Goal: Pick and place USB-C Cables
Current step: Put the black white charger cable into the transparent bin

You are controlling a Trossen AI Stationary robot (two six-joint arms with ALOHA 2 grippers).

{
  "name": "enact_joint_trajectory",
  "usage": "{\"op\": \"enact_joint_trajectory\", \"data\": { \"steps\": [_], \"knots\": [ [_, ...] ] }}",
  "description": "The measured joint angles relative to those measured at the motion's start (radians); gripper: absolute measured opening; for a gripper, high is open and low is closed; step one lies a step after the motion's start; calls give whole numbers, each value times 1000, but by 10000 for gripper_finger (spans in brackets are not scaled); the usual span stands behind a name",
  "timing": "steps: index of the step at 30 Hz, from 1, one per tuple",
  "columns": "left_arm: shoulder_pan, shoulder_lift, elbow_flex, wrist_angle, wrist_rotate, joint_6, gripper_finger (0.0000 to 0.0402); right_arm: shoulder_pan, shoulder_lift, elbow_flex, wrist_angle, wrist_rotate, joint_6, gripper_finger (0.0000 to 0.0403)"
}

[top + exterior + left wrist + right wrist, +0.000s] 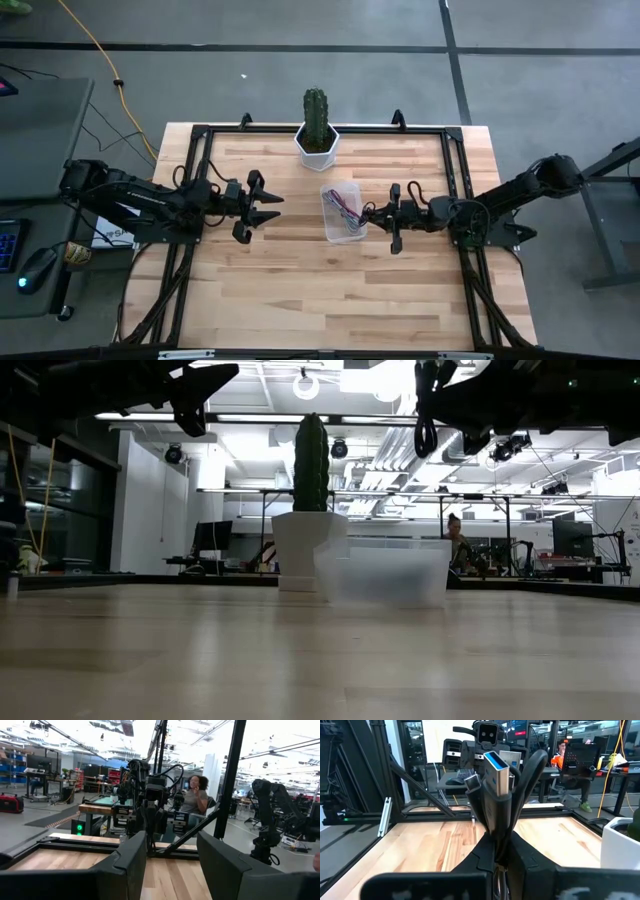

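Right gripper (501, 851): fingers pressed together on a black USB-C cable (497, 785), whose blue-tongued plug stands up close before the right wrist camera; held aloft just beside the container.
Left gripper (262, 207): fingers spread, holding nothing, over the bench's left half, well apart from the container.
Container: clear plastic tub (343, 212) near the bench centre, with red/pink cables (346, 207) coiled inside.
Bench (300, 290): pale wood planks, bare around the tub, ringed by a black metal frame (196, 135).
Cactus (316, 112): upright in a white pot (316, 150) at the far edge, just behind the tub.
Floor: grey, crossed by a long yellow cord (100, 55).
Room: open workshop with white ceiling ducts (390, 450), monitors and other benches.
Low view only: the held cable hanging as a dark loop above the translucent tub.
Wrist and low views only: seated people in the room beyond, one in each.
High and right wrist views only: a computer mouse (38, 267) on the side desk left of the bench.
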Motion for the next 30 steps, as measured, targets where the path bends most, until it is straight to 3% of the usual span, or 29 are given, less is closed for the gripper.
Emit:
{"op": "enact_joint_trajectory", "data": {
  "steps": [30],
  "knots": [
    [0, 0, 0, 0, 0, -3, 154, 0, 0, 0, -5, 7, 24, 5]
  ]
}}
